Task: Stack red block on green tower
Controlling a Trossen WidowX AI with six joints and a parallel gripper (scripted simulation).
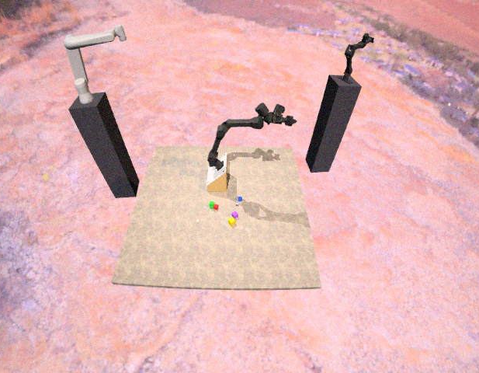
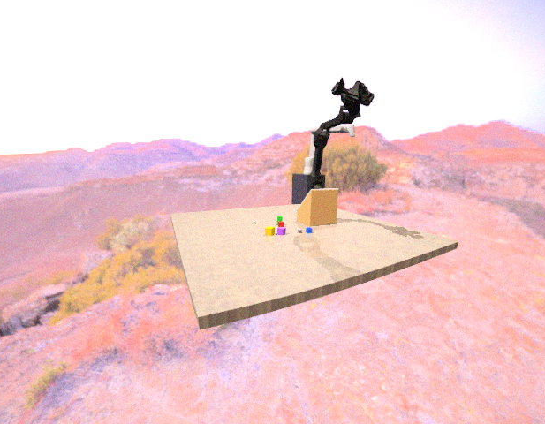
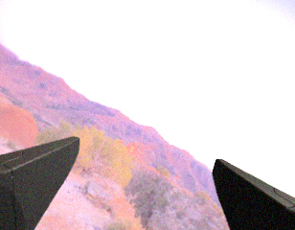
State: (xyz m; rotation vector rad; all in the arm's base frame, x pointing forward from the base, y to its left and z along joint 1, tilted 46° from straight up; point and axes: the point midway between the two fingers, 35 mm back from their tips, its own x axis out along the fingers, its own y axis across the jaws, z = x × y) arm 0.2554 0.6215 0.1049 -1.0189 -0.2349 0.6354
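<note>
Yellow block (image 1: 231, 221) (image 2: 269, 230) lies nearest the camera among the coloured blocks, well back from the desk's (image 1: 215, 256) (image 2: 245, 274) near edge in the top view. From left to right there, a grey arm (image 1: 88, 41) (image 2: 309, 150) stands beyond the left edge; on the desk come a white speck (image 1: 197, 221) (image 2: 253, 222), the upright green tower (image 1: 211, 205) (image 2: 279, 219), and just beside it the red block (image 1: 216, 207) (image 2: 280, 223), low down, not on top. A wedge (image 1: 217, 186) (image 2: 323, 208) bears the black arm (image 1: 241, 123) (image 2: 318, 155) toward the far edge. Purple (image 1: 234, 214) (image 2: 281, 230) and blue (image 1: 240, 198) (image 2: 308, 230) blocks follow. Raised near the far right corner, the hand (image 1: 270, 109) (image 2: 351, 85) (image 3: 147, 155) is released, fingers wide apart, holding nothing.
</note>
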